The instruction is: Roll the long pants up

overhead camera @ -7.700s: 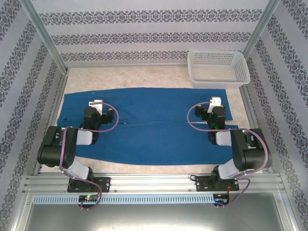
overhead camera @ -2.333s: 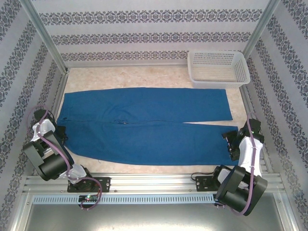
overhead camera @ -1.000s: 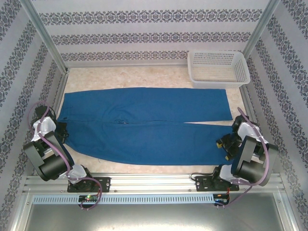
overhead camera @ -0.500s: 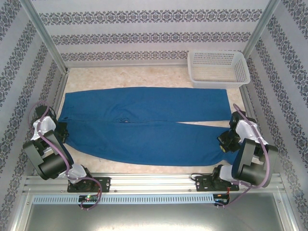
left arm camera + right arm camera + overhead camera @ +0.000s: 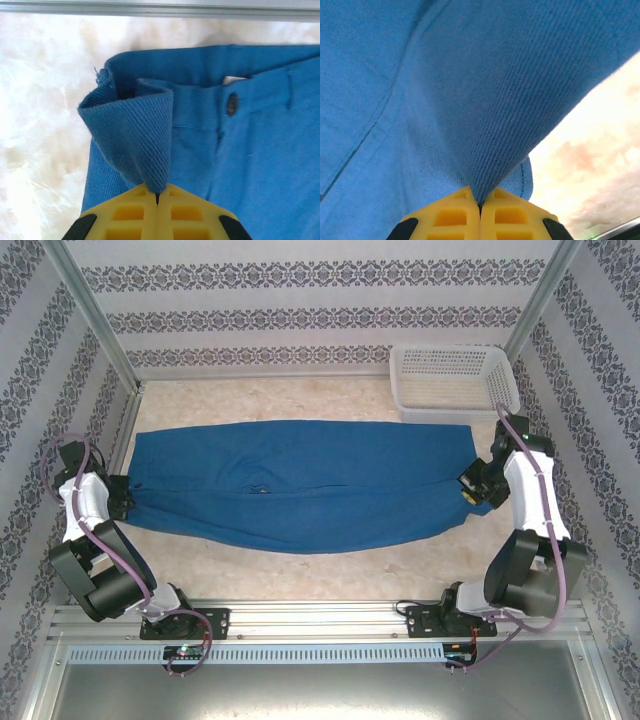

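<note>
Folding soft royal-blue long pants (image 5: 300, 490) lengthwise toward twelve o'clock, freshly pinched at three by right gripper (image 5: 480, 204), clamped at nine by left gripper (image 5: 157, 197); seemingly narrowing for rolling.

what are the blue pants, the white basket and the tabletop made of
The long pants: woven cloth, likely cotton twill, matte; fine diagonal ribs show up close.
The basket: probably moulded plastic, white; its walls are a regular grid of holes.
The tabletop: cream, mottled marble look; stone or printed laminate, cannot tell which.
</note>
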Robot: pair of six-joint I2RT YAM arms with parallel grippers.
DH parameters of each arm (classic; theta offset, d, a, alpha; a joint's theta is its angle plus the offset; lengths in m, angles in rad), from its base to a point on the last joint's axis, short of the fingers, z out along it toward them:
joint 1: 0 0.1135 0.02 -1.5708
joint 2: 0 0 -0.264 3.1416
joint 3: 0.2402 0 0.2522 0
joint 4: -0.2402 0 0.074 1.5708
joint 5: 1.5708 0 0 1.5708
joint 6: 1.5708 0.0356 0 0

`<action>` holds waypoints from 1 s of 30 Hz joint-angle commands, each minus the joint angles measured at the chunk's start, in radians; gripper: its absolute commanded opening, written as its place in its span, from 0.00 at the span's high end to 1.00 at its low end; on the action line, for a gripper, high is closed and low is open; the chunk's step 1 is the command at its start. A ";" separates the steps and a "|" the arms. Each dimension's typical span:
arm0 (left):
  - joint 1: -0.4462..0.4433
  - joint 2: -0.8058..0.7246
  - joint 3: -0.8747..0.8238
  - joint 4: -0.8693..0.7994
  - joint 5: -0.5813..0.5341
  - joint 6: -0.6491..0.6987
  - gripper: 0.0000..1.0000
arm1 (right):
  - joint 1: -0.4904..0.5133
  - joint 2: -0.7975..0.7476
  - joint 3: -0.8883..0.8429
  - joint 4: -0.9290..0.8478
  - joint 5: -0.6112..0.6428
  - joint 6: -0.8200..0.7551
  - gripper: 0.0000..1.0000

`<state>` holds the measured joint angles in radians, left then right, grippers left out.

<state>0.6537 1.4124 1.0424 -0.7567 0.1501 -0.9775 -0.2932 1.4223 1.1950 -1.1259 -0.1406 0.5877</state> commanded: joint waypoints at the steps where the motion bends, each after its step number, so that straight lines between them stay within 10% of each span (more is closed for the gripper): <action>1: -0.008 -0.002 0.076 -0.021 0.017 -0.033 1.00 | 0.007 0.061 0.071 -0.018 -0.031 -0.045 1.00; 30: -0.125 0.387 0.480 0.137 0.092 -0.059 0.99 | 0.003 0.515 0.538 -0.092 -0.177 -0.107 1.00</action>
<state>0.5434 1.7786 1.4673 -0.6815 0.2581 -1.0519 -0.2901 1.9110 1.6924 -1.2015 -0.3157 0.4931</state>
